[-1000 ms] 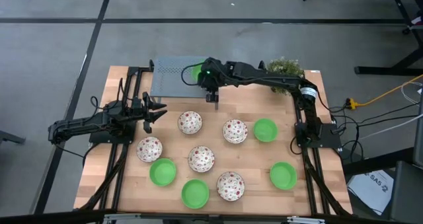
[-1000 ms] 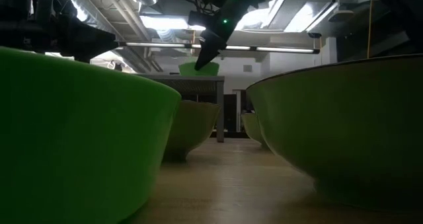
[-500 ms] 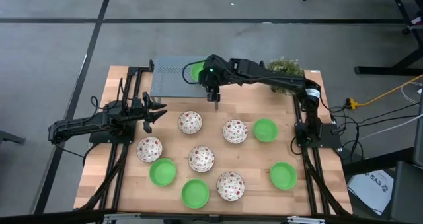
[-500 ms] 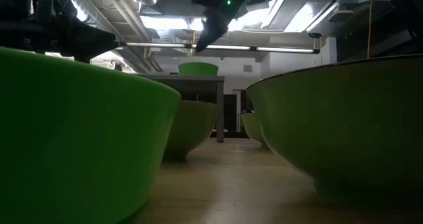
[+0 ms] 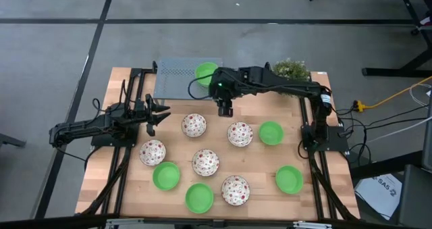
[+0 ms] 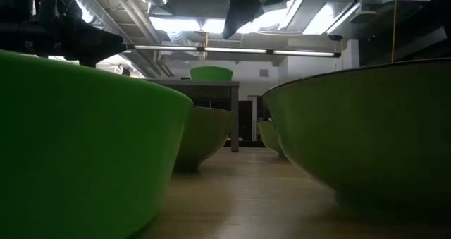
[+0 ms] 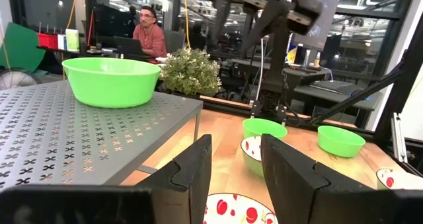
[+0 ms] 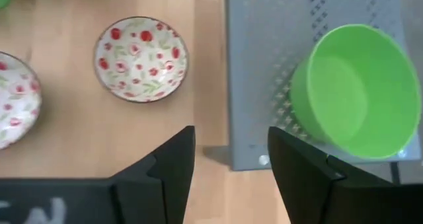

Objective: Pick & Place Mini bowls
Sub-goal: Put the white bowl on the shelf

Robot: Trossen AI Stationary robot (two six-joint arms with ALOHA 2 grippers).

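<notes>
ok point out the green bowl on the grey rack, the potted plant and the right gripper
green bowl [image 5: 205, 72], high view, inside.
potted plant [image 5: 290, 69], high view, foliage.
right gripper [image 8: 230, 166], right wrist view, between its fingertips.

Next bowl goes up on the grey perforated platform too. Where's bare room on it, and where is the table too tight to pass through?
The grey perforated metal platform is bare left of the bright green mini bowl at its right end. The wooden table is bare under the open right gripper. Crowded: the patterned and green bowls mid-table.

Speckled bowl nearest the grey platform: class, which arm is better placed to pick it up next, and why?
Probably the left. Its open left gripper waits beside the speckled bowl; the empty right gripper is also near, beside the grey platform.
</notes>
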